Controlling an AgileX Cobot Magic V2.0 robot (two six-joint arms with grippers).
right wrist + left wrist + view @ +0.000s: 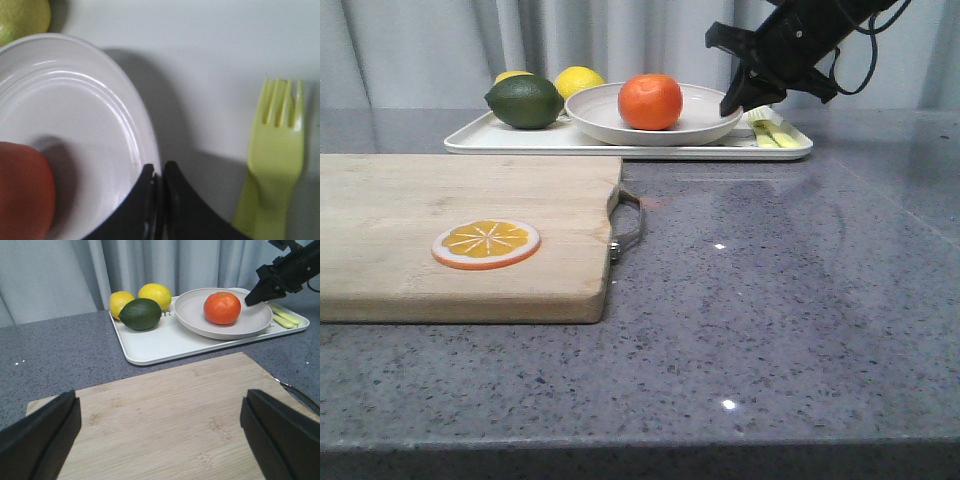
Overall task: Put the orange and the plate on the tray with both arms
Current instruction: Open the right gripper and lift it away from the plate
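With the orange (651,101) sitting in the plate (705,128) on the tray (520,140) at the worktop's far edge, the right end effector (734,105) pinches the plate's rim, seemingly steadying it, while the left end effector (160,435) hangs released.

orange (22,192) cut off by the right wrist view's edge; one lemon (512,76) mostly hidden behind the lime (524,101).

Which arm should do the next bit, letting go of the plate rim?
Right. The right gripper is pinched on the plate rim, on the tray; the left gripper hangs open over the cutting board.
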